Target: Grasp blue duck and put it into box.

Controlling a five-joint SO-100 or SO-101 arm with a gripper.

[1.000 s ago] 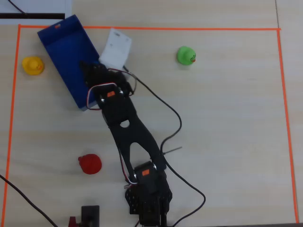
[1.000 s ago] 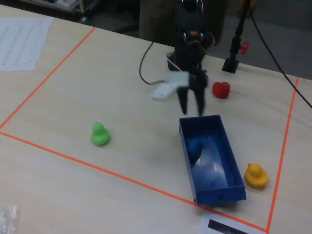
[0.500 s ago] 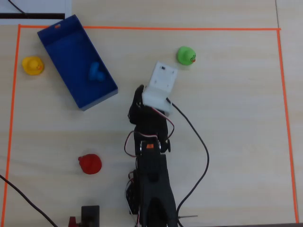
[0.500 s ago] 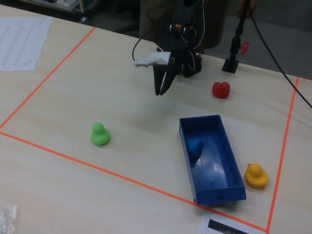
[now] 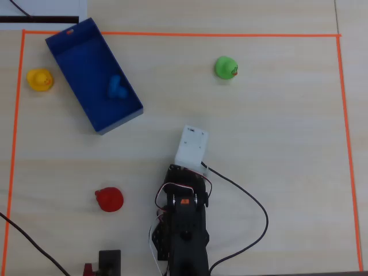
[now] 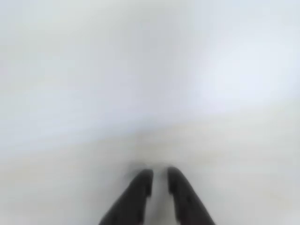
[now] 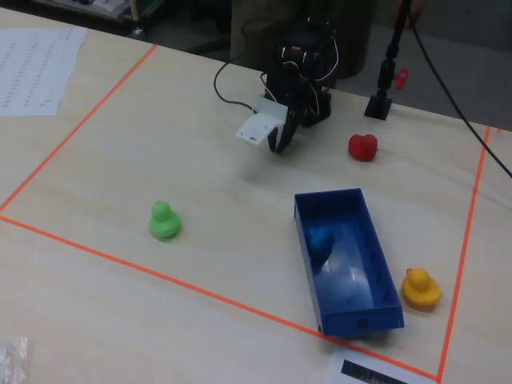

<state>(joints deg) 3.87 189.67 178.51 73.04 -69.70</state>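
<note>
The blue duck (image 5: 117, 87) lies inside the dark-blue box (image 5: 119, 123), near its middle; the fixed view shows the duck (image 7: 320, 242) against the box's left wall (image 7: 301, 224). The arm is folded back by its base, far from the box. Its white wrist block (image 5: 191, 146) hides the gripper in the overhead view. In the fixed view the gripper (image 7: 276, 146) points down at the table. In the blurred wrist view the two dark fingers (image 6: 160, 180) stand almost together with only a thin slit, and nothing is held between them.
A yellow duck (image 5: 39, 79) sits left of the box, a green duck (image 5: 226, 67) at upper right and a red duck (image 5: 108, 199) left of the arm base. Orange tape (image 5: 172, 34) frames the work area. A black cable (image 5: 253, 201) loops right of the base.
</note>
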